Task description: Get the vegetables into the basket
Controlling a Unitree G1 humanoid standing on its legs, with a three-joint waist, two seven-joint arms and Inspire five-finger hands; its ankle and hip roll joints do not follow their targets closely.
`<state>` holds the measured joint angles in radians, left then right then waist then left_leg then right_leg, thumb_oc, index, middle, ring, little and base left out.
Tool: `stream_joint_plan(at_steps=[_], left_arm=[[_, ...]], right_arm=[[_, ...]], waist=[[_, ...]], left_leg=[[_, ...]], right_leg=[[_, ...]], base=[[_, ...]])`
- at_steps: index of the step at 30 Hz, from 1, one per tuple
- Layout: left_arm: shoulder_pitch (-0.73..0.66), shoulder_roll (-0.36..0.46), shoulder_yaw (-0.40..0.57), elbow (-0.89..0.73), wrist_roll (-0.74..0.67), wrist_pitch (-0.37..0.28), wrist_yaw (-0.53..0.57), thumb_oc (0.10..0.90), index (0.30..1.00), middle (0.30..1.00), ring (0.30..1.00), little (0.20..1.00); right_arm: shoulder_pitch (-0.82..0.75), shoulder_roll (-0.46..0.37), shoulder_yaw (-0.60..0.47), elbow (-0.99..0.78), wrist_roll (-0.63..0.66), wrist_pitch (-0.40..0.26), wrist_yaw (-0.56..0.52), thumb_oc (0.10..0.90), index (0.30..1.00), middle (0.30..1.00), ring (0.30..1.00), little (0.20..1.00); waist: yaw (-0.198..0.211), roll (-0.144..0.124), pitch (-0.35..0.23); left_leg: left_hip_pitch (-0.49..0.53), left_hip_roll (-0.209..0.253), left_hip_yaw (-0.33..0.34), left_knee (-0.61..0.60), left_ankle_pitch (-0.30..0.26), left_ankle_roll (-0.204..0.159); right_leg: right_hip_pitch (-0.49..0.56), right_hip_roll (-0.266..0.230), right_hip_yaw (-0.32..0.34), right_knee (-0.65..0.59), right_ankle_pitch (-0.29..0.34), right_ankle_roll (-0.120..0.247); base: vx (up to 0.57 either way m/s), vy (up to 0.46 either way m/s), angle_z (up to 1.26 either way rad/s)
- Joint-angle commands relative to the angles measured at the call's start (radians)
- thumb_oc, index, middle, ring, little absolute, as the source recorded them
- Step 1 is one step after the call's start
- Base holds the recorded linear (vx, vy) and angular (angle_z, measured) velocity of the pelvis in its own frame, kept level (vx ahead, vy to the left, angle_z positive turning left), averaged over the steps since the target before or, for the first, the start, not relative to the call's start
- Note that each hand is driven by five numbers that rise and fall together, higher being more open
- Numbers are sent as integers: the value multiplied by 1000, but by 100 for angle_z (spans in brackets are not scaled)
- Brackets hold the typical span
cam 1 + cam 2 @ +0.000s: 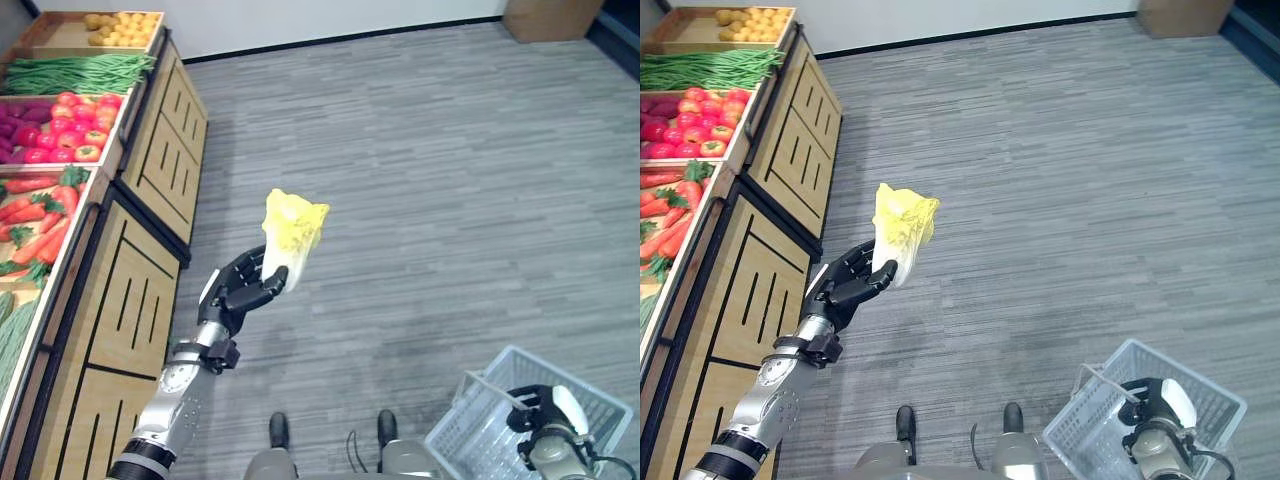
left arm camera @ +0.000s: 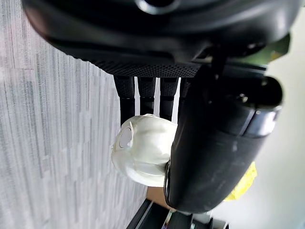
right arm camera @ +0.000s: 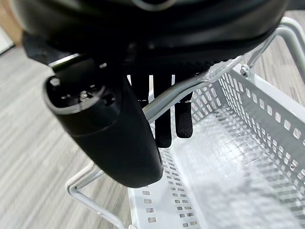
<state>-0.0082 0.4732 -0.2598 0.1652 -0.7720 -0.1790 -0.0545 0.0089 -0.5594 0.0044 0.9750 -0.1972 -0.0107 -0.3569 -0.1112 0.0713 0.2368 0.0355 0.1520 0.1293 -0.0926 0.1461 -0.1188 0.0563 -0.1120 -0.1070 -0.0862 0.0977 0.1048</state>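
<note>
So the left robot hand (image 1: 243, 287) is up in the air over the grey floor (image 1: 450, 180), fingers and thumb curled round the white stalk end of a cabbage (image 1: 288, 232), yellow leafy top pointing up and away from the palm. In the left wrist view you can see the pale base of it tucked between the fingers (image 2: 145, 93) and the thumb.

Down at the lower right, the right robot hand (image 1: 1152, 407) has its fingers hooked round the metal handle (image 3: 183, 90) of a white plastic basket (image 1: 590, 400), which sits well apart from the cabbage.

Along the left side runs a wooden produce stand (image 1: 150, 170) with bins of potatoes (image 1: 120, 28), green beans (image 1: 75, 72), tomatoes (image 1: 75, 128) and carrots (image 1: 40, 215).
</note>
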Motion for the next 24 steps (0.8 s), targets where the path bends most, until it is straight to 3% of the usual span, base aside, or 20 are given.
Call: stream_joint_plan(at_steps=[1, 6, 12, 14, 16, 21, 24], left_arm=[[-100, 59, 45, -98, 17, -108, -33, 400, 300, 300, 300, 300], [-170, 153, -48, -137, 64, -115, -65, 400, 300, 300, 300, 300], [-358, 294, -227, -211, 159, -131, -80, 400, 300, 300, 300, 300], [-389, 312, -260, -226, 161, -133, -91, 400, 300, 300, 300, 300], [-488, 362, -363, -268, 175, -130, -114, 400, 300, 300, 300, 300], [-618, 398, -525, -278, 242, -127, -139, 400, 300, 300, 300, 300], [-639, 407, -548, -277, 296, -130, -134, 400, 300, 300, 300, 300]], right_arm=[[-136, -91, 6, 47, 19, -36, -75, 400, 300, 300, 300, 300], [-393, -142, 144, 100, 17, -40, -72, 400, 300, 300, 300, 300], [-701, -66, 375, 67, 13, -58, -64, 400, 300, 300, 300, 300], [-743, -48, 394, 61, 32, -68, -66, 400, 300, 300, 300, 300], [-845, -21, 432, 64, 80, -79, -65, 400, 300, 300, 300, 300], [-986, 4, 463, 56, 190, -111, -62, 400, 300, 300, 300, 300], [-987, 13, 459, 30, 223, -121, -61, 400, 300, 300, 300, 300]], waist=[[46, -74, -17], [84, -85, -44], [100, -74, -42], [102, -69, -40], [105, -60, -40], [102, -45, -40], [100, -44, -43]], left_leg=[[19, -47, 43, 72, -101, 20], [61, -67, 76, 5, -101, 35], [39, -56, 81, 5, -100, 24], [38, -55, 84, 5, -99, 23], [36, -50, 86, 5, -97, 18], [38, -43, 87, 5, -94, 12], [39, -41, 90, 5, -95, 11]], right_leg=[[8, -75, 38, 39, -34, 47], [7, -98, 45, 4, 7, 74], [-25, -98, 47, -1, 22, 80], [-30, -97, 48, -1, 24, 81], [-36, -94, 48, -1, 26, 83], [-36, -89, 46, -1, 23, 84], [-36, -88, 47, -1, 22, 84]], base=[[57, 268, -33], [-15, 139, -19], [-93, 16, 4], [-53, -14, -8], [-43, -30, -7], [-9, -10, -3], [0, 0, 0]])
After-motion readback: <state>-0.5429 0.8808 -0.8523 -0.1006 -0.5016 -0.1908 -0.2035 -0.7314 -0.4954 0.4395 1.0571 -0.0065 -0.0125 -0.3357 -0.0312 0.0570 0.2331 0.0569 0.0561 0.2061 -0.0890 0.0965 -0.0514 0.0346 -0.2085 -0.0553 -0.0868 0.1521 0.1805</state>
